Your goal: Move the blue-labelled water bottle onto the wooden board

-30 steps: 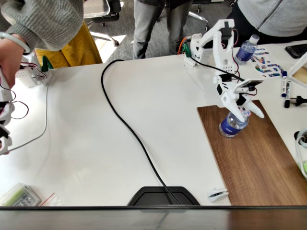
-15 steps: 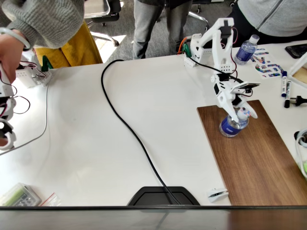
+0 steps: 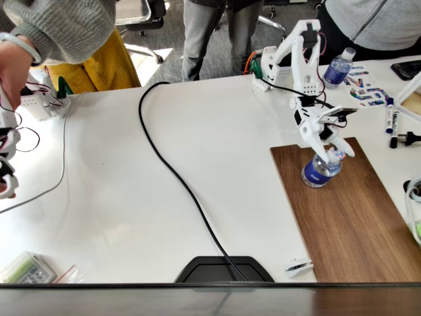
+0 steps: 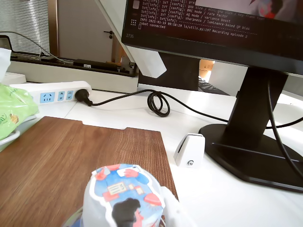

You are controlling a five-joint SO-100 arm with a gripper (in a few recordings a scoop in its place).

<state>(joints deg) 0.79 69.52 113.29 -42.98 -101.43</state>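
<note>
Walnut-grain wooden board (image 3: 348,210) already carries the blue-labelled water bottle (image 3: 320,171), upright directly beneath the gripper (image 3: 332,153), whose fingers straddle its cap; grip uncertain. Best to open fully, then lift straight up.

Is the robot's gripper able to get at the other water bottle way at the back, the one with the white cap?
Probably yes: the gripper is at the blue-labelled water bottle now, but the other bottle stands just beside the arm's base, nothing between.
</note>
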